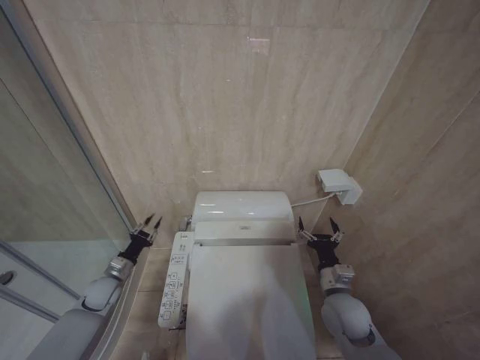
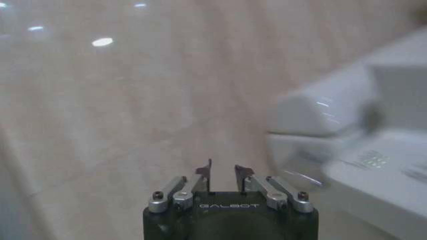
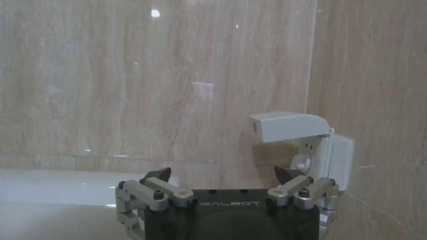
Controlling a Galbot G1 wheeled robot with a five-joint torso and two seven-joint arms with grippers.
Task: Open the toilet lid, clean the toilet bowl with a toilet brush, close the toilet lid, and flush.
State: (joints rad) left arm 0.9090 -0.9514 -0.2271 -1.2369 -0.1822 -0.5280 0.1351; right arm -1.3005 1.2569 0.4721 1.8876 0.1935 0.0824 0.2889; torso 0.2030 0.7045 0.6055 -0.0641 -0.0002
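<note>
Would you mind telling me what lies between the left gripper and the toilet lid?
In the head view, the side control panel lies between the left gripper and the toilet lid.

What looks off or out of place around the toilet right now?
Nothing stands out. The toilet lid is down and lies straight, the side control panel sits square beside it, and the wall outlet box has its cover flipped up with a cable plugged in. No spill or damage visible.
</note>
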